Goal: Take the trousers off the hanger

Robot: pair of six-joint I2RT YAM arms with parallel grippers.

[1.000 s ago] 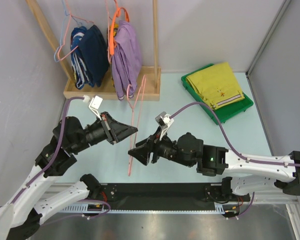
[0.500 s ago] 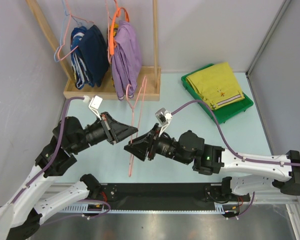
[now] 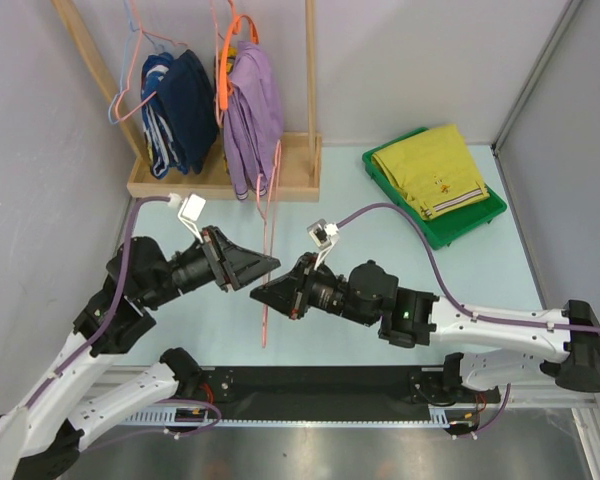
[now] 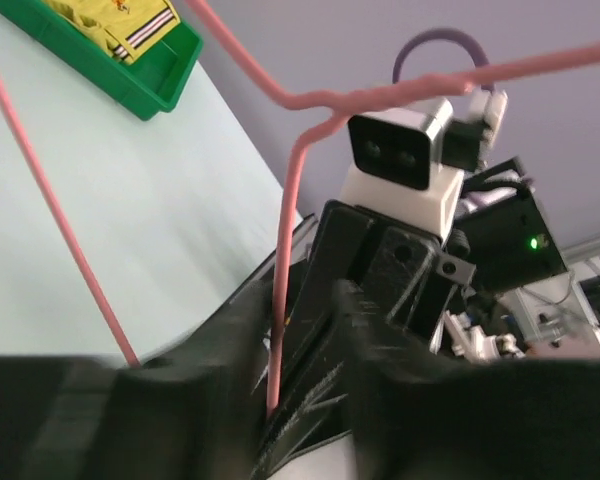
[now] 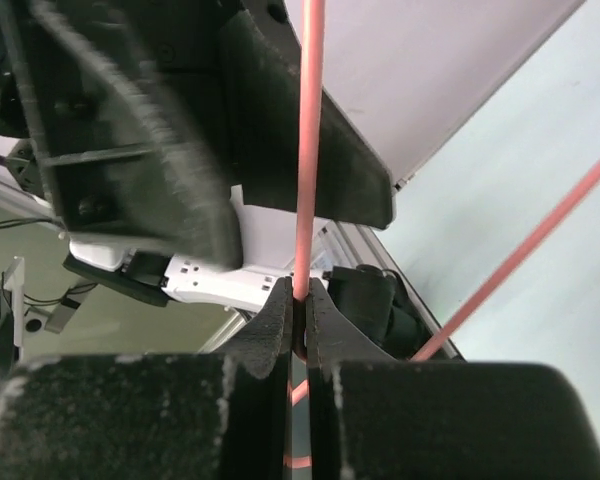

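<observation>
Right gripper [image 5: 298,300] is pinching the bare hanger [image 5: 308,150] – light, springy wire, prob. twisting unless gripped near a bend – left gripper's [image 3: 274,264] hold unclear, trousers [image 3: 430,170] lying limp in green tray [image 3: 490,210].

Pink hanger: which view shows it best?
Top external: the pink hanger shows nearly end to end, bare of clothing. Left wrist shows only its hook bend and parts of the wire. Right wrist shows a long stretch pinched in the right gripper and another length beside it.
</observation>
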